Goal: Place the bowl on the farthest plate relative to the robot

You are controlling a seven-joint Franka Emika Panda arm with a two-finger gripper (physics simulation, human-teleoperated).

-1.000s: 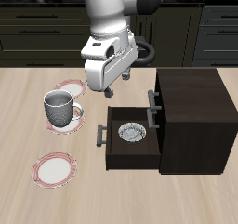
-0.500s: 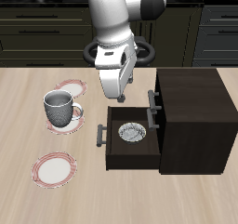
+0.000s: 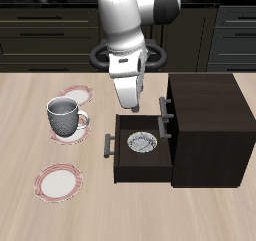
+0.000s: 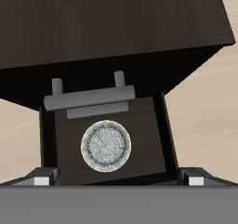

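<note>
cabinet (image 3: 205,125) dark, on table (image 3: 30,200) | drawer (image 3: 140,170) open | mug (image 3: 64,116) grey, upright

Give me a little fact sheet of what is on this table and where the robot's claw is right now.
bowl: lies in the open drawer, not held
drawer: pulled out of the dark cabinet
gripper: above the drawer's back edge, nothing in it; open
mug: stands on one plate
plates: three; the front plate is bare, the back plate is bare, the middle plate bears the mug
target: the front plate, nearest the table's front edge
</note>
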